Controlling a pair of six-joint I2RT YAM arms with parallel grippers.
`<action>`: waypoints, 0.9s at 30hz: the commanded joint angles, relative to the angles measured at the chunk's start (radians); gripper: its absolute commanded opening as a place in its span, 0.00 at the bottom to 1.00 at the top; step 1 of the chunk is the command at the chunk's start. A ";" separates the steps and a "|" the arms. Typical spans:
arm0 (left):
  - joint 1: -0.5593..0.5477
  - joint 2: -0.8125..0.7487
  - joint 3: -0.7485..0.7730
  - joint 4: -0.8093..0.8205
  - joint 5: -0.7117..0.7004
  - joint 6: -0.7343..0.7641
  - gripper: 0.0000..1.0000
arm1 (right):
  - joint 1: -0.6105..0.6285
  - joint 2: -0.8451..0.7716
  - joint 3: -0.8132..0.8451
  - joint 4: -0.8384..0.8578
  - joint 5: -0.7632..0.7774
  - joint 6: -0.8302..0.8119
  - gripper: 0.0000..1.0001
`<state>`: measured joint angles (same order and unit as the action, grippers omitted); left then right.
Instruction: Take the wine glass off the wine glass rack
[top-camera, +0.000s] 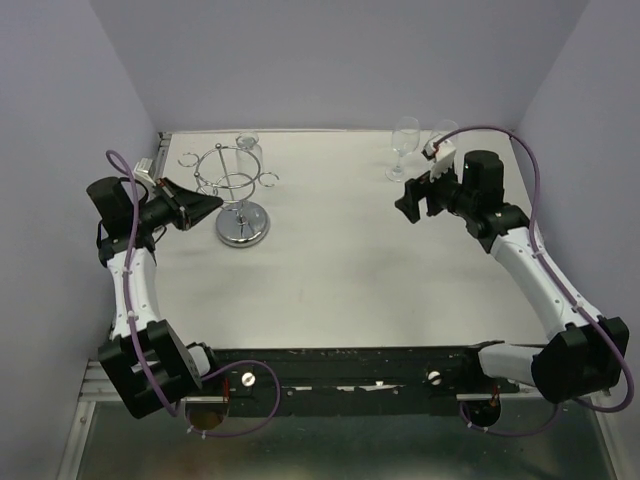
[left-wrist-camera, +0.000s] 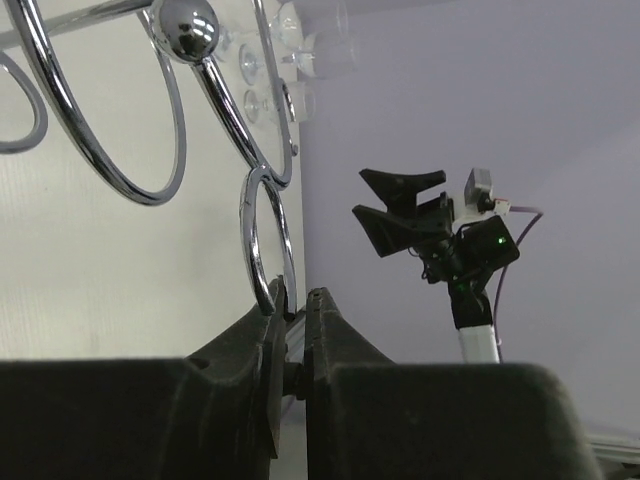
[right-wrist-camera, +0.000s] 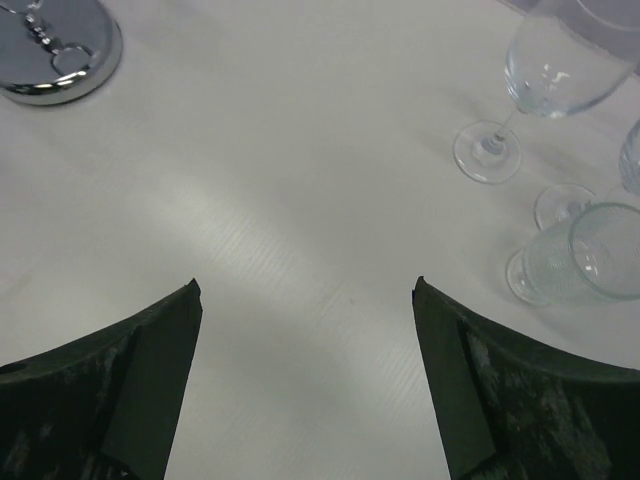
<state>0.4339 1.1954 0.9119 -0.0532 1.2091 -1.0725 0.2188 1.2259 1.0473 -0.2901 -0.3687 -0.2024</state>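
Observation:
The chrome wine glass rack (top-camera: 243, 226) stands at the back left; its ring and loops fill the left wrist view (left-wrist-camera: 160, 120). One wine glass (top-camera: 248, 147) hangs at the rack's far side, out of the left wrist view (left-wrist-camera: 300, 50). My left gripper (top-camera: 214, 203) is at the rack's near-left side, its jaws (left-wrist-camera: 295, 300) shut on the bottom of a chrome loop. My right gripper (top-camera: 410, 200) is open and empty over the table right of the middle (right-wrist-camera: 305, 290), far from the rack. The rack's base shows at the top left of the right wrist view (right-wrist-camera: 55, 50).
Clear wine glasses stand on the table at the back right (top-camera: 404, 140), just behind my right gripper; the right wrist view shows them at its right edge (right-wrist-camera: 545, 70). Purple walls close in the table on three sides.

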 joint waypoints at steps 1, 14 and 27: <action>0.040 -0.049 0.059 -0.348 0.112 0.243 0.00 | 0.057 0.081 0.123 -0.006 -0.117 -0.046 0.94; 0.121 -0.026 0.214 -0.738 0.032 0.540 0.08 | 0.228 0.536 0.617 -0.004 -0.252 -0.068 0.94; 0.175 0.015 0.297 -0.910 -0.031 0.647 0.73 | 0.286 0.975 1.057 0.091 -0.429 -0.043 0.97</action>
<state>0.5831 1.1866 1.1130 -0.7708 1.2316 -0.5968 0.4961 2.0911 1.9976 -0.2665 -0.7086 -0.2695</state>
